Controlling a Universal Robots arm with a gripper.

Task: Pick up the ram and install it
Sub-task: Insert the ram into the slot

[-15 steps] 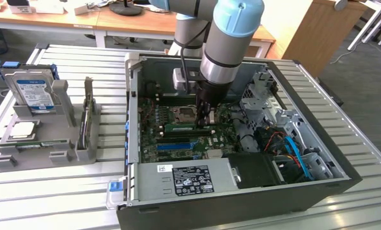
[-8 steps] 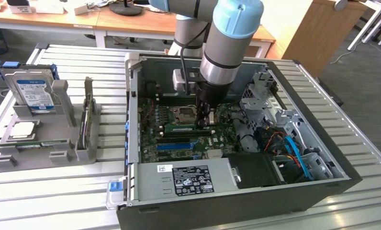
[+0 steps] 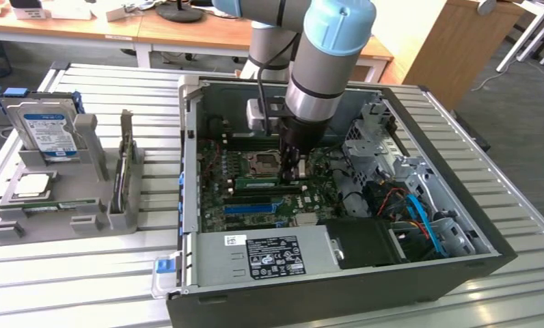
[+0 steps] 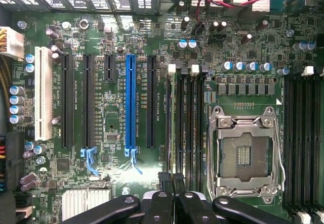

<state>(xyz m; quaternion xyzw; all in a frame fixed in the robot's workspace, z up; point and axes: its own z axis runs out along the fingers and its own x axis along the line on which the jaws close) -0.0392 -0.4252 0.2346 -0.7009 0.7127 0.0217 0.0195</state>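
Note:
My gripper [image 3: 296, 175] reaches down into the open computer case [image 3: 454, 266], just past the processor socket [image 3: 264, 162]. A long thin green stick, the ram [image 3: 256, 182], lies along the memory slots next to that socket, and the fingertips stand at its end towards the exterior view's right. In the wrist view the two black fingertips [image 4: 167, 179] are pressed together right over the row of memory slots [image 4: 185, 123], beside the open socket [image 4: 244, 155]. The gripper [image 4: 173, 179] is shut. I cannot tell whether the tips touch the stick.
A grey holder [image 3: 35, 232] on the slatted table at the exterior view's left carries a blue-labelled hard drive [image 3: 46, 133], a square silver processor [image 3: 31, 184] and a thin green strip [image 3: 62, 204]. Case walls, the power supply [image 3: 272, 256] and cables [image 3: 418, 212] hem in the arm.

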